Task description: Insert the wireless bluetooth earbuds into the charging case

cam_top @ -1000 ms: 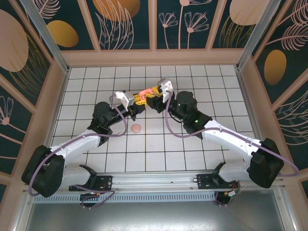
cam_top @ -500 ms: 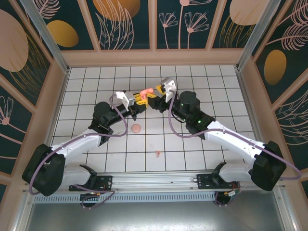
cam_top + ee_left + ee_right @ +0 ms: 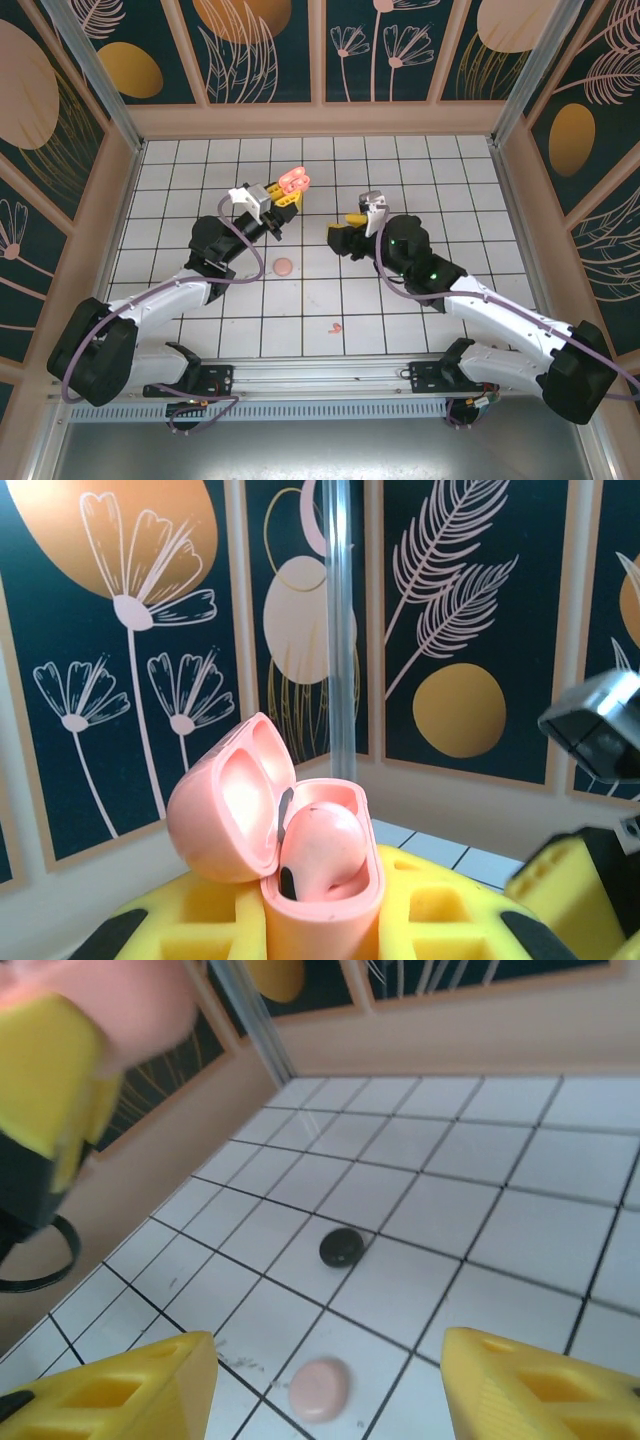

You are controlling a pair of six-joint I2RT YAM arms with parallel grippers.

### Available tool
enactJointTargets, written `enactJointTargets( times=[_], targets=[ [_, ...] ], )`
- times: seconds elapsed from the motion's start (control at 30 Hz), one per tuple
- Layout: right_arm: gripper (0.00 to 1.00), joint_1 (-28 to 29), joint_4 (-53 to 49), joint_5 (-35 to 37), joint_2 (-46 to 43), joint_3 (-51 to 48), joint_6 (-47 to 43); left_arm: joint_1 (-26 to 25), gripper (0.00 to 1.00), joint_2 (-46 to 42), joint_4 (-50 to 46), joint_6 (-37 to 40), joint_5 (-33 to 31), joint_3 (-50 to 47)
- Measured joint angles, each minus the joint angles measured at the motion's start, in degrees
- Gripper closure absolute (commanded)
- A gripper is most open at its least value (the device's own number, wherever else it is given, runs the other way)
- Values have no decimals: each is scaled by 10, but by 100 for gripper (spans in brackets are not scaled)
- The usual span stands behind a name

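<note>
My left gripper [image 3: 284,196] is shut on the coral-pink charging case [image 3: 294,181], held up over the far middle of the table. In the left wrist view the case [image 3: 320,900] stands upright between my yellow fingers [image 3: 190,920] with its lid swung open to the left. One coral-pink earbud [image 3: 325,850] sits in it. Another tiny coral-pink earbud [image 3: 333,326] lies on a tile near the front. My right gripper [image 3: 340,236] hangs open to the right of the case, apart from it; its fingers [image 3: 120,1390] hold nothing.
A pale pink rounded piece [image 3: 284,266] lies on the tiles under the left arm; the right wrist view shows it [image 3: 319,1389] beside a black rounded piece [image 3: 340,1247]. Wooden walls ring the tiled table [image 3: 450,200].
My right gripper has drawn back from the case to the lower right and now stands open. A coral-pink earbud has landed on the front tiles. My left gripper has shifted the case slightly farther away.
</note>
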Motion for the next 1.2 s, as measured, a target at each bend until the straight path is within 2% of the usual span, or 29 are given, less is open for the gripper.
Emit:
enactJointTargets(
  times=[0.17,0.4,0.63,0.9,1.2],
  targets=[
    [42,40,-79,49,12,0,119,0,100,2,18,0,-16,-16],
    [48,142,-211,90,83,0,299,0,100,-4,30,-2,-40,-56],
    [50,244,-291,102,134,0,436,0,100,-28,31,-2,-48,-64],
    [54,296,-324,100,169,0,523,0,100,-33,31,-2,-48,-65],
    [57,306,-323,86,191,0,542,0,100,-33,31,-2,-48,-65]
  ],
)
